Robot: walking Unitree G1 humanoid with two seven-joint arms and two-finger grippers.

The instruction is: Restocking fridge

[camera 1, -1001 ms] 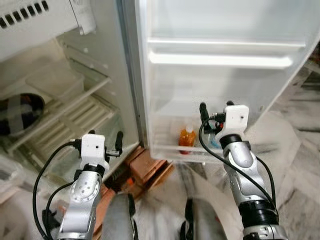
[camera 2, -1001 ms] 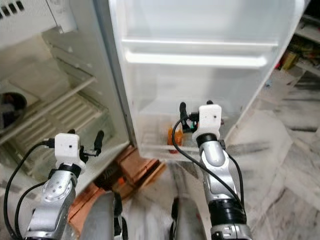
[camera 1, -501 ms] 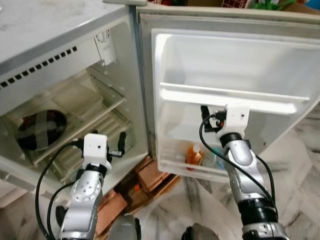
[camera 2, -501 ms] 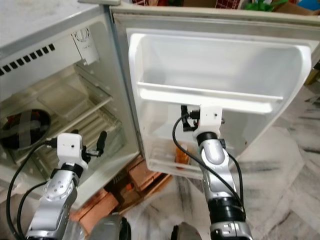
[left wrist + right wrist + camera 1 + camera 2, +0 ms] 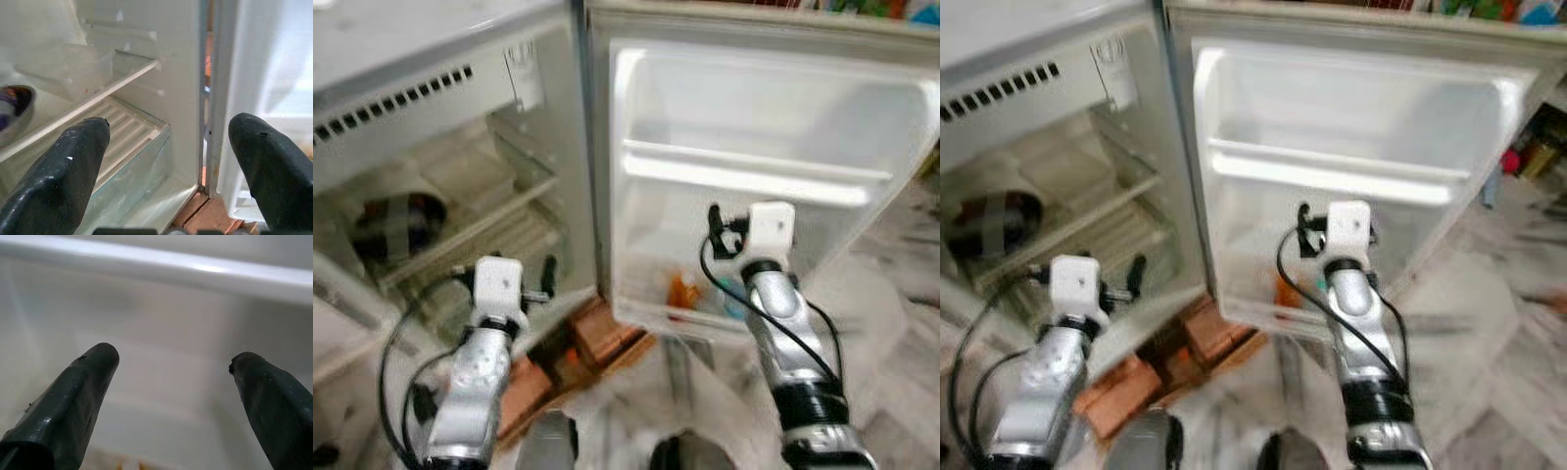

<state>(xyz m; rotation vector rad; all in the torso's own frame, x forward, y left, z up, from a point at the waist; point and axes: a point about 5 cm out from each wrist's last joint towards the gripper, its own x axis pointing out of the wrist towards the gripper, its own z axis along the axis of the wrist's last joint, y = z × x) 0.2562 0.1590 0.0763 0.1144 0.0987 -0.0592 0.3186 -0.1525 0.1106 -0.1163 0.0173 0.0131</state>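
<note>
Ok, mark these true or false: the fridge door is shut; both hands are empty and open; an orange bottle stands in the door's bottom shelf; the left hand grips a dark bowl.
1. The fridge door is shut: false, it stands wide open.
2. The left hand and right hand are open and empty: true.
3. An orange bottle stands in the door's bottom shelf: true.
4. The left hand grips the dark bowl: false, the bowl sits on an inner shelf, untouched.

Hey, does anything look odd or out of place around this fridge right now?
Yes: the fridge seems to sit on reddish bricks stacked under its front edge, an improvised base. Its door stands wide open. An orange bottle stands upright in the lowest door shelf; nothing looks spilled, though the head views are blurred.
</note>
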